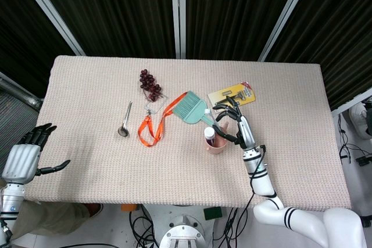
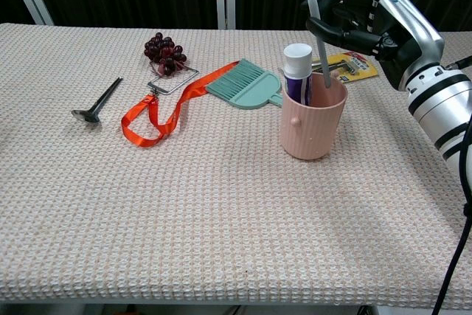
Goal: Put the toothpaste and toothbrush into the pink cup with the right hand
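Observation:
The pink cup (image 1: 218,142) (image 2: 313,122) stands right of the table's middle, with the purple, white-capped toothpaste (image 1: 209,133) (image 2: 298,70) upright inside it. My right hand (image 1: 233,124) (image 2: 374,26) hovers just right of and above the cup and grips the white toothbrush (image 2: 317,27) (image 1: 208,112). The brush is nearly upright, its lower end inside the cup beside the toothpaste and its head up, out of the chest view. My left hand (image 1: 27,156) hangs open off the table's left front corner, holding nothing.
Behind the cup lie a teal dustpan brush (image 1: 190,107) (image 2: 245,84) and a yellow razor pack (image 1: 232,96) (image 2: 352,65). Further left are an orange lanyard (image 1: 152,126) (image 2: 158,111), dark grapes (image 1: 150,84) (image 2: 165,51) and a metal spoon (image 1: 125,121) (image 2: 97,101).

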Robot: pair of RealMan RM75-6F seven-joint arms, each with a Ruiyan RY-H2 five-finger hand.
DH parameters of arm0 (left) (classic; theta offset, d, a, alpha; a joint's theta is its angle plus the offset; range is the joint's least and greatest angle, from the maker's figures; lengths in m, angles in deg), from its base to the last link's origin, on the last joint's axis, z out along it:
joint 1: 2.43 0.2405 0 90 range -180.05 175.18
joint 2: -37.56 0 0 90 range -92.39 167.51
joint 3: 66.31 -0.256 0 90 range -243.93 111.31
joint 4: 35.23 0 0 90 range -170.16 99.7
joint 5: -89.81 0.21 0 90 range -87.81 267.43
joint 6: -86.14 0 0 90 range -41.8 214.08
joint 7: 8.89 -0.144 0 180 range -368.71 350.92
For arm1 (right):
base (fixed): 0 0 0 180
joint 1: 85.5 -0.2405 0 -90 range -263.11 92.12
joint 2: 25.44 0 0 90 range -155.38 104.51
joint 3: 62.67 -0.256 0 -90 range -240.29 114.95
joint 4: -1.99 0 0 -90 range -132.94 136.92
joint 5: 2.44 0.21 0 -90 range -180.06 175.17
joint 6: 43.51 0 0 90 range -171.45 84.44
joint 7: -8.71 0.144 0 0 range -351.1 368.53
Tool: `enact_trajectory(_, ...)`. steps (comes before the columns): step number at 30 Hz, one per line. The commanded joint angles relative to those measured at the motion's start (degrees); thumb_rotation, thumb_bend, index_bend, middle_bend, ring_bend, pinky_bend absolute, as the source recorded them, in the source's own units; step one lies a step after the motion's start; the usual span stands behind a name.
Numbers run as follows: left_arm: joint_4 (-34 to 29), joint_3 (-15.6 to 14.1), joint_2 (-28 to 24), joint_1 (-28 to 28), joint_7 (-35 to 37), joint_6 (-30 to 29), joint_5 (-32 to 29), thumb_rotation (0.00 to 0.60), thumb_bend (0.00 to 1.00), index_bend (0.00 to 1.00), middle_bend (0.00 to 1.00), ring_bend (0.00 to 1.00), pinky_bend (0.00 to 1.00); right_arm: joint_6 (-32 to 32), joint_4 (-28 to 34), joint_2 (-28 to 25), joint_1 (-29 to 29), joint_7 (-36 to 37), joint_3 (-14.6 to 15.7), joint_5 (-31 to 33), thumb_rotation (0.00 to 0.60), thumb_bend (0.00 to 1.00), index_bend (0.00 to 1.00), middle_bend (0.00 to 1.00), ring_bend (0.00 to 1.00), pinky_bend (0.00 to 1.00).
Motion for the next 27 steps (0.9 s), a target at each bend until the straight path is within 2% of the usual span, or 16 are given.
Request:
enact_trajectory(1, 0.0, 0.0, -0.1, 0.0, 0.0, 0.0, 0.0, 0.256, 0.08, 0.12, 0.09, 0.10, 0.21, -0.2, -0.8, 0.3, 0.0, 0.4, 0.2, 0.3, 0.600, 0.73, 0.77, 0.33, 0.00, 0.00)
enact_trajectory(2, 0.0, 0.0, -0.1, 0.0, 0.0, 0.0, 0.1, 0.256, 0.08, 0.12, 0.09, 0.10, 0.21, -0.3, -1.0, 0.2, 0.0, 0.5, 0.4, 0.2, 0.600, 0.71, 0.76, 0.32, 0.00, 0.00)
enact_trajectory(3, -0.1, 0.0, -0.1, 0.0, 0.0, -0.1, 0.1, 0.256, 0.08, 0.12, 0.09, 0.10, 0.21, -0.5, -1.2, 0.1, -0.1, 0.6, 0.8, 0.0, 0.600, 0.63, 0.69, 0.30, 0.00, 0.00)
enact_trajectory(4, -0.1, 0.1, -0.2, 0.0, 0.0, -0.1, 0.1, 0.254, 0.08, 0.12, 0.09, 0.10, 0.21, -0.7, -1.3, -0.2, -0.1, 0.9, 1.1, -0.2, 0.600, 0.53, 0.59, 0.27, 0.00, 0.00)
enact_trajectory(5, -0.1, 0.1, -0.2, -0.1, 0.0, -0.1, 0.1, 0.254, 0.08, 0.12, 0.09, 0.10, 0.21, -0.9, -1.3, -0.4, -0.1, 1.0, 1.4, -0.3, 0.600, 0.47, 0.52, 0.25, 0.00, 0.00)
enact_trajectory(8, -0.4, 0.1, -0.3, -0.1, -0.2, 0.0, 0.1, 0.254, 0.08, 0.12, 0.09, 0.10, 0.21, -2.1, -1.4, -1.4, -0.3, 1.2, 2.4, -0.7, 0.598, 0.25, 0.22, 0.17, 0.00, 0.00)
enact_trajectory(10, -0.6, 0.1, -0.4, -0.2, -0.4, -0.1, 0.2, 0.257, 0.07, 0.12, 0.09, 0.10, 0.21, -1.7, -1.0, -2.0, -0.1, 2.0, 2.7, -0.9, 0.565, 0.17, 0.05, 0.13, 0.00, 0.00)
enact_trajectory(13, -1.0, 0.1, -0.5, -0.1, -0.7, -0.4, 0.4, 0.254, 0.07, 0.12, 0.09, 0.10, 0.21, 0.9, -0.6, -3.0, 0.7, 2.5, 2.6, -1.7, 0.516, 0.15, 0.00, 0.10, 0.00, 0.00)
enact_trajectory(16, -1.4, 0.2, -0.7, -0.1, -1.1, -0.7, 0.4, 0.255, 0.08, 0.12, 0.09, 0.10, 0.21, 4.7, 1.2, -5.5, 2.5, 2.6, 3.0, -2.9, 0.512, 0.15, 0.00, 0.09, 0.00, 0.00)
enact_trajectory(18, -1.7, 0.2, -0.8, 0.0, -1.3, -0.9, 0.5, 0.252, 0.08, 0.12, 0.09, 0.10, 0.21, 8.1, 2.1, -8.2, 4.3, -0.3, 4.2, -4.8, 0.511, 0.16, 0.00, 0.07, 0.00, 0.00)
enact_trajectory(21, -2.1, 0.3, -1.0, 0.2, -1.6, -1.3, 0.6, 0.249, 0.08, 0.12, 0.09, 0.10, 0.21, 13.4, 1.7, -13.8, 9.2, -15.6, 7.0, -6.6, 0.512, 0.19, 0.00, 0.04, 0.00, 0.00)
enact_trajectory(24, -2.2, 0.3, -1.0, 0.4, -1.7, -1.8, 0.6, 0.251, 0.08, 0.12, 0.09, 0.10, 0.21, 16.6, 4.0, -20.2, 16.4, -37.0, 9.5, -4.3, 0.509, 0.19, 0.00, 0.01, 0.00, 0.00)
enact_trajectory(27, -2.0, 0.2, -0.6, 0.7, -2.0, -2.3, 0.8, 0.249, 0.08, 0.12, 0.09, 0.10, 0.21, 14.4, 9.8, -27.0, 21.4, -44.4, 12.4, -0.3, 0.507, 0.18, 0.00, 0.00, 0.00, 0.00)
